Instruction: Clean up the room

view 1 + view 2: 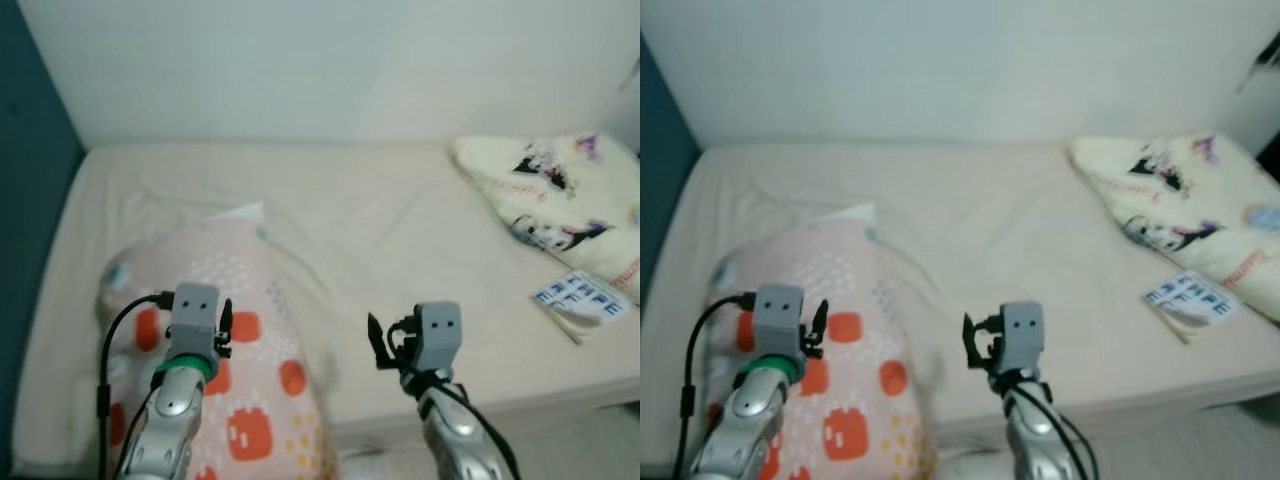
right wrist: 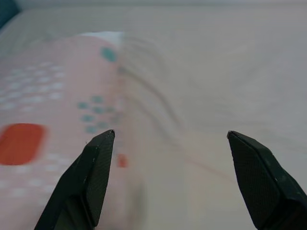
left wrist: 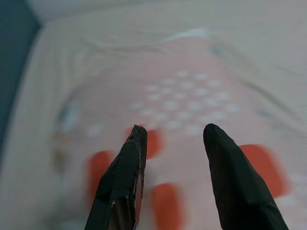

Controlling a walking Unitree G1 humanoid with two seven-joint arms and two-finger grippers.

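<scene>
both hands hover over the cream-sheeted bed (image 1: pixel 400 220) — left hand (image 3: pixel 173 139) apart above the pink orange-patched blanket (image 1: pixel 250 330), right hand (image 2: pixel 170 139) wide apart beside it.

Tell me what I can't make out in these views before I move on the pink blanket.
- Pink blanket with orange patches: its near end is cut off by the head views' bottom edge and partly covered by the left gripper; motion blur smears its pattern in both wrist views.
- Small printed booklet by the cream cartoon-print pillow: lettering too small and soft to read.
- Right gripper: open.
</scene>
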